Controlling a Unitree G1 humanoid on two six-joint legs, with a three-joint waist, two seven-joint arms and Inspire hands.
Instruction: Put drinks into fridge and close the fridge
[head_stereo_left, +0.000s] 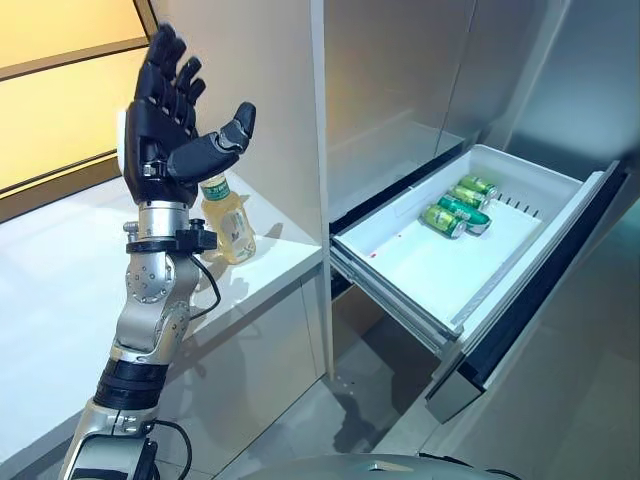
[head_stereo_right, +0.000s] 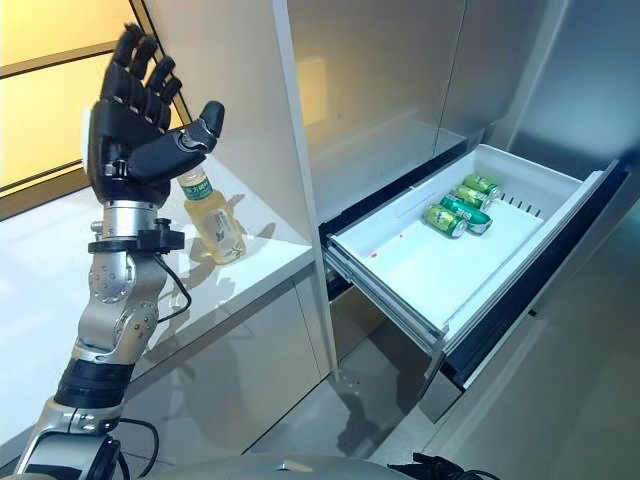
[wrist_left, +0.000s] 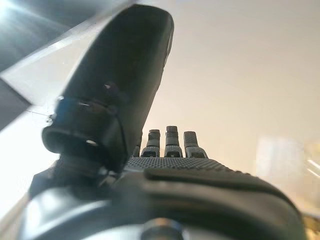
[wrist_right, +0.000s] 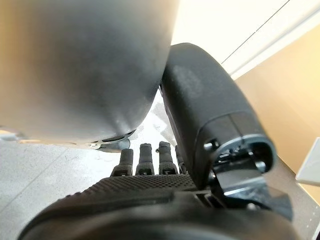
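Left hand (head_stereo_left: 165, 125) spread above ribbed plastic bottle (head_stereo_left: 227, 222).

Four green cans (head_stereo_left: 458, 207) in one open drawer (head_stereo_left: 400, 270); one bottle (head_stereo_left: 228, 225) on the counter (head_stereo_left: 60, 300).

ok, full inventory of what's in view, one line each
Cans: four, green, lying at the back of the open drawer.
Drawer: one, white, pulled out of the fridge.
Bottle: one, yellowish drink, green label, upright on the counter behind the left hand.
Counter: one, white, left of the fridge.
Fridge: one, silver-grey, right side.
Left hand: raised, open, empty.
Right hand: right wrist view only, fingers straight, empty.
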